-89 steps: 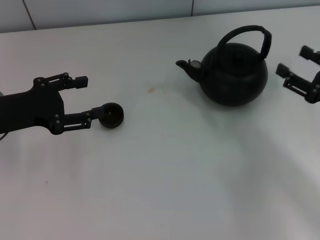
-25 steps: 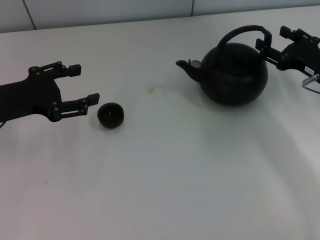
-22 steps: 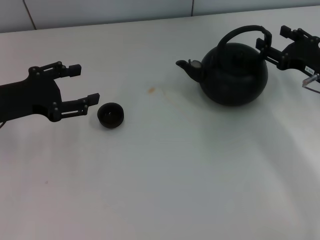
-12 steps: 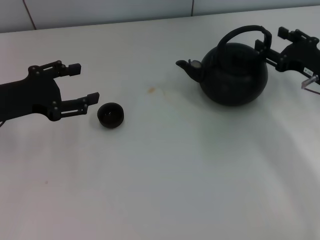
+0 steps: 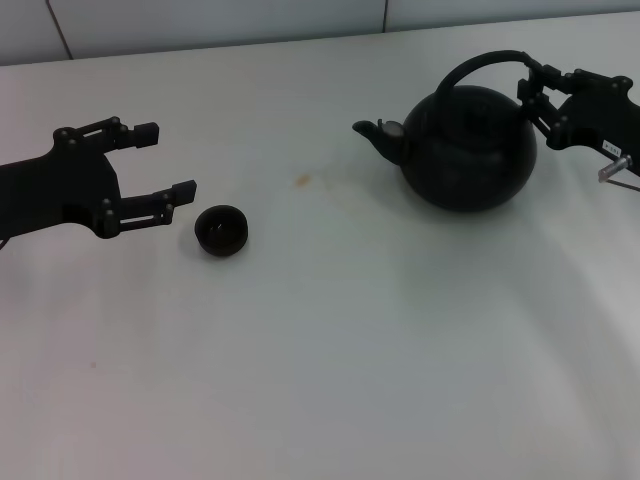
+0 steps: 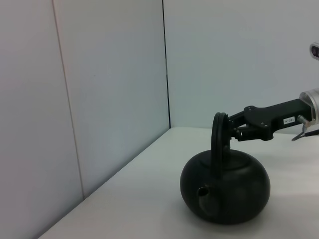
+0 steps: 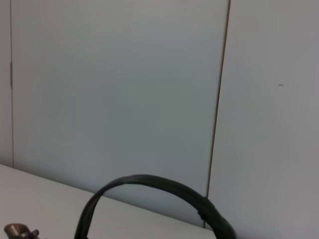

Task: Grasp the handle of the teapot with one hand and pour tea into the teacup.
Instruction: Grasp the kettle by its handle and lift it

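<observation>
Two black grippers work over the white table (image 5: 330,380): the left gripper (image 5: 165,160) hovers with fingers spread just beside the small round black teacup (image 5: 221,229). Farther right stands the large matte-black teapot (image 5: 468,148), spout toward the cup, where the right gripper (image 5: 532,90) is closing around its arched black handle (image 5: 480,66).

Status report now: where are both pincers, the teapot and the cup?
Right pincer at teapot handle, grip unclear. Left pincer open, beside cup, not touching. Teapot upright on table. Path between them clear.
</observation>
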